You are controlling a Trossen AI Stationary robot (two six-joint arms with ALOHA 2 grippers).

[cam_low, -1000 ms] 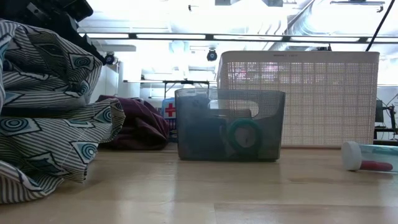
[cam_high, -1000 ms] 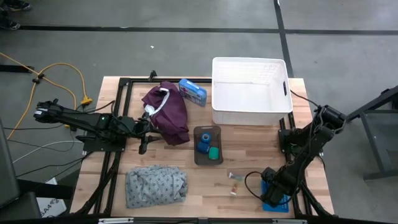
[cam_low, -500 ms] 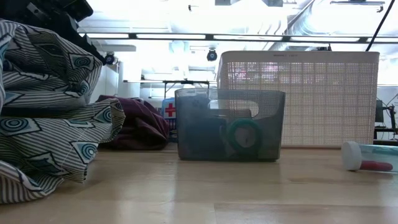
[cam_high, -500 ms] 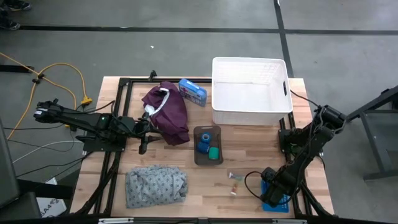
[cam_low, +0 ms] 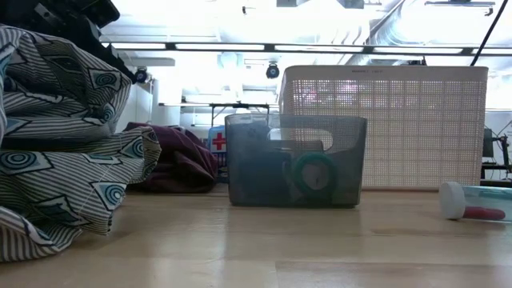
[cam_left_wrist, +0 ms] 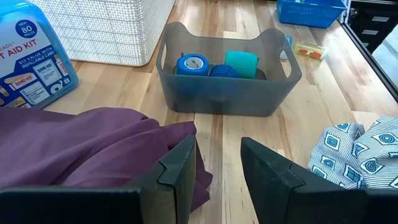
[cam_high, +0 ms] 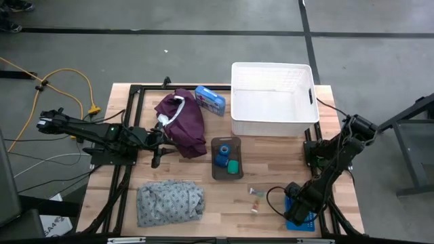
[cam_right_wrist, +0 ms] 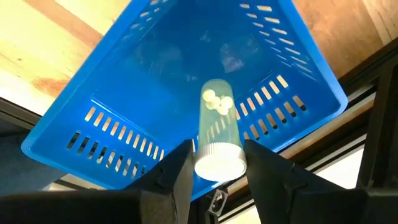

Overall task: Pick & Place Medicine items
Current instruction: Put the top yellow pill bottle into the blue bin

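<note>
Blue rolls [cam_left_wrist: 191, 64] and a green roll [cam_left_wrist: 241, 63] lie in the grey bin [cam_high: 226, 159] at mid-table. In the low view the green roll [cam_low: 314, 174] shows through the bin wall. Two small capped tubes lie on their sides on the wood, right of the bin and nearer. My right gripper [cam_right_wrist: 219, 171] hangs over the blue basket [cam_high: 302, 217] at the near right corner, shut on a clear pill vial [cam_right_wrist: 217, 127]. My left gripper [cam_left_wrist: 217, 168] waits open beside the maroon garment [cam_high: 182, 122]. My right gripper has the vial's white cap [cam_right_wrist: 219, 163] between its two fingers, one on each side. It comes from above, pointing down into the blue basket. The vial stands upright below the fingers, pale pills at its lower end. I cannot tell whether its bottom rests on the basket floor.
A white lattice basket [cam_high: 274, 100] stands at the far right. A blue first-aid box [cam_high: 210, 99] sits left of it, behind the maroon garment. A grey patterned cloth [cam_high: 169, 201] is heaped at the near left. Two small capped tubes lie on the wood between the bin and the blue basket.
</note>
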